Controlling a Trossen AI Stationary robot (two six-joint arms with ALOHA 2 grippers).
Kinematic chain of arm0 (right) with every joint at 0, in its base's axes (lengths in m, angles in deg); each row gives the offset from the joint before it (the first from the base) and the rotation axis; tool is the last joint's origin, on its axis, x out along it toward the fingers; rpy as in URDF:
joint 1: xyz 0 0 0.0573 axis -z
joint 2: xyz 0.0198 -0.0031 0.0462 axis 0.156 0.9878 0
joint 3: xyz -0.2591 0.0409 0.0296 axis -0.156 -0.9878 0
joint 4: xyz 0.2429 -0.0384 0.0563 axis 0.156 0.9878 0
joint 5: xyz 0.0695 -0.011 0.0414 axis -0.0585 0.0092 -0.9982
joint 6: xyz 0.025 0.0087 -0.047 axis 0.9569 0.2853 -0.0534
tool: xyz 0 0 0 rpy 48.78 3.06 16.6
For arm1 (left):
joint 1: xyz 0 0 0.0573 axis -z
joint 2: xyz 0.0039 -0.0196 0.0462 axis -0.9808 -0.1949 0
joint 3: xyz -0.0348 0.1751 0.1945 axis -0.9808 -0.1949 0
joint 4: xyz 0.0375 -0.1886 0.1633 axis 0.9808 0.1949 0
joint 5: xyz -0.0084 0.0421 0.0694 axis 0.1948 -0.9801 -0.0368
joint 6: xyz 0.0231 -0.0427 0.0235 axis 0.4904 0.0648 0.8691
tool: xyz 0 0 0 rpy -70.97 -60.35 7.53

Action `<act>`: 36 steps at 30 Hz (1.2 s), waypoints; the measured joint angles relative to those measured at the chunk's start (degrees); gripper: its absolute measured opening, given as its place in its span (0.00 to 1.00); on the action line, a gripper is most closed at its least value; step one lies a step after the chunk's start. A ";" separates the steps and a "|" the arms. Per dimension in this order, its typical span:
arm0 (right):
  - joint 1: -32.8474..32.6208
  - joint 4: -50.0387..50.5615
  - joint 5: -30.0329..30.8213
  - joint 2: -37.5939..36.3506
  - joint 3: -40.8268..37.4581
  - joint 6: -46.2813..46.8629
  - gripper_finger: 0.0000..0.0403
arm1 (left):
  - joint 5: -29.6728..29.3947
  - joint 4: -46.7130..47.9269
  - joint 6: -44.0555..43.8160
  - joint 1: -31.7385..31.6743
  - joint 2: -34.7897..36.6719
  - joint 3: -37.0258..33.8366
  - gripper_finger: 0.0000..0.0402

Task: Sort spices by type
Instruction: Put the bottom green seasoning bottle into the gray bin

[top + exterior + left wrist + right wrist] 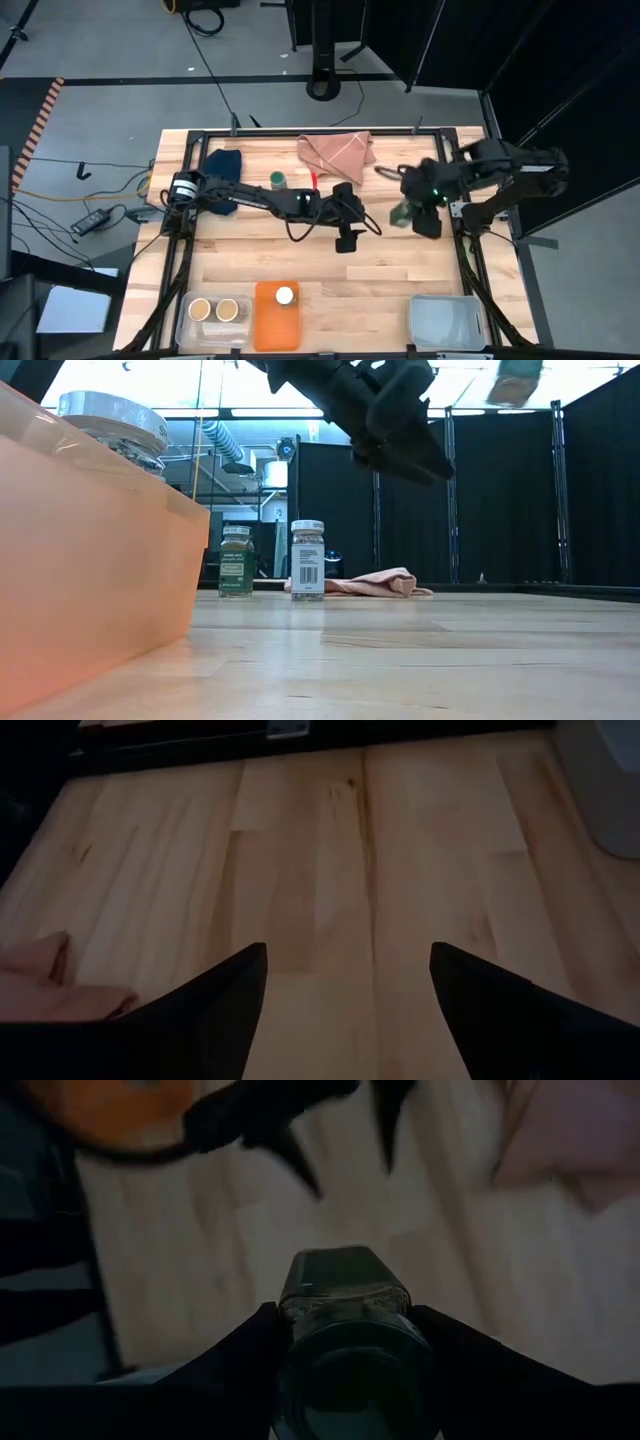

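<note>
Right gripper (345, 1342) lifted off the table near the pink cloth (338, 151), pinching a green-lidded jar (343, 1295) between both fingers, likely for carrying to a bin. Left gripper (348, 982) over bare wood just in front of that cloth, fingers spread, nothing between them. Behind the left arm, beside the cloth, another green-lidded jar (277, 180) and a white-lidded jar (307, 559), unsorted. Far from the cloth at the front edge: two tan-lidded jars (215, 310) in a clear tub (185, 322), one white-lidded jar (285, 295) in the orange bin (262, 325), grouped by kind.

left pincer (345, 985) agape, right pincer (345, 1342) clamped
</note>
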 joint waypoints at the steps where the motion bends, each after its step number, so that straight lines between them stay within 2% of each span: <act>1: -1.60 0.00 0.00 -0.39 -0.93 2.94 0.52 | -0.15 0.00 -0.08 -0.04 0.00 0.00 0.71; 10: -20.39 -0.02 -0.66 -2.16 -10.40 29.91 0.52 | -0.16 -0.08 -1.25 0.05 -0.04 0.00 0.71; 20: -39.01 -0.28 -0.83 -0.09 -11.15 60.27 0.52 | -0.16 -0.20 -3.57 0.05 -0.04 -0.02 0.71; 28: -48.02 -0.35 -1.73 5.08 -11.15 76.50 0.52 | -0.16 -1.89 -6.20 0.05 -0.07 -0.02 0.71; 36: -52.64 -2.61 -4.25 8.61 -11.15 92.94 0.52 | -0.18 -1.97 -6.24 0.05 -0.07 -0.02 0.71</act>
